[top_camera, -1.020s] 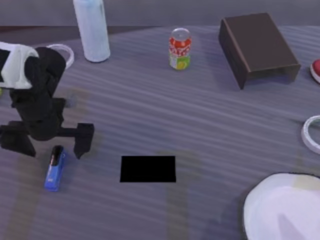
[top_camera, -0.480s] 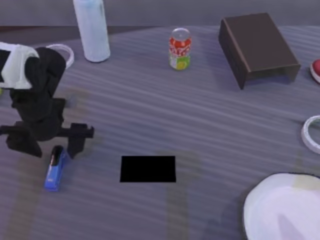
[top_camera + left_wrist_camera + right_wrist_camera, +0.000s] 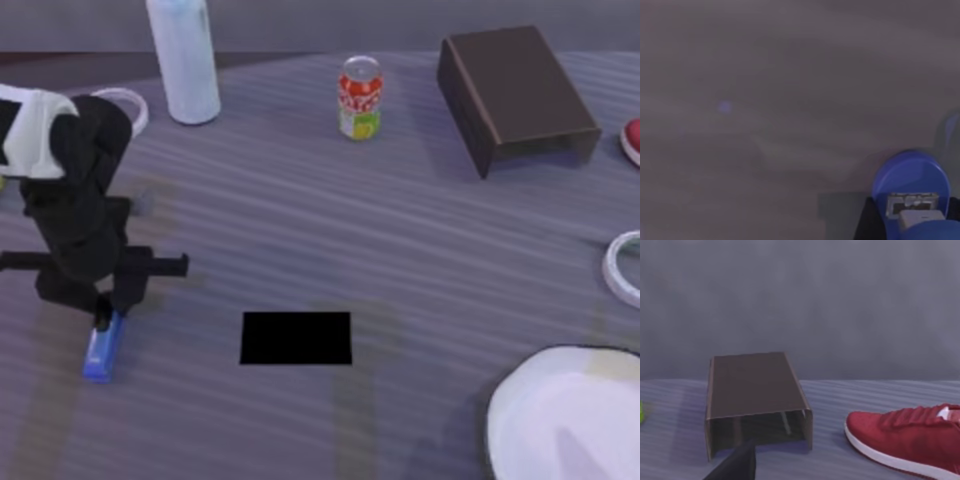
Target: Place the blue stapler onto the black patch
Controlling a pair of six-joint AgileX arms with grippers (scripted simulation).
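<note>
The blue stapler (image 3: 99, 350) lies at the table's left, its black end hidden under my left gripper (image 3: 102, 312). That gripper is down over it, and its black fingers press the stapler's two sides. In the left wrist view the stapler (image 3: 910, 182) fills the space between the dark fingers (image 3: 871, 220). The black patch (image 3: 296, 338) lies flat to the stapler's right, apart from it and bare. My right arm (image 3: 560, 420) is parked at the lower right; one dark finger (image 3: 737, 462) shows in the right wrist view.
A white bottle (image 3: 184, 58) and a white ring (image 3: 128, 105) stand at the back left. A drink can (image 3: 359, 97) is at the back middle, a dark brown box (image 3: 515, 92) at the back right. A red shoe (image 3: 905, 437) and another white ring (image 3: 622, 265) sit by the right edge.
My left gripper has stayed in place at the stapler and its fingers have drawn in from wide apart to its sides. The stapler has shifted slightly left. The right arm has not moved.
</note>
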